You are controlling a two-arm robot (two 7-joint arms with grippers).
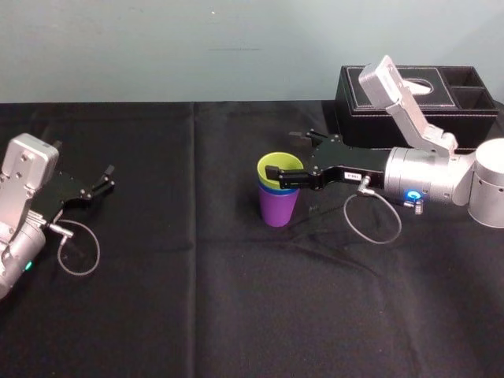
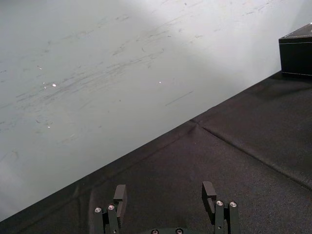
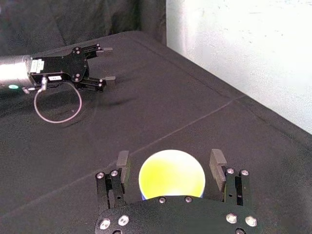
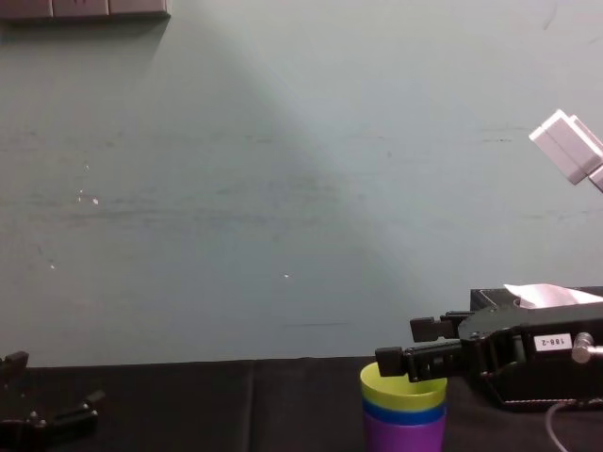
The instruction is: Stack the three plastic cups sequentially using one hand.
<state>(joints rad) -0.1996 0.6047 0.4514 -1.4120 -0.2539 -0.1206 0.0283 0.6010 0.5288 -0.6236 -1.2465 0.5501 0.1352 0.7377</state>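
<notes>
3 smooth, tapered plastic cups stand nested on a black cloth (image 1: 197, 299): purple cup (image 1: 278, 211) lowest, blue cup (image 1: 270, 190) in the middle, yellow-green cup (image 1: 277, 166) on top. The right gripper (image 1: 281, 153) spreads its 2 flat fingers either side of the top rim, grasping nothing. The left gripper (image 1: 109, 178) rests spread apart at far left.
</notes>
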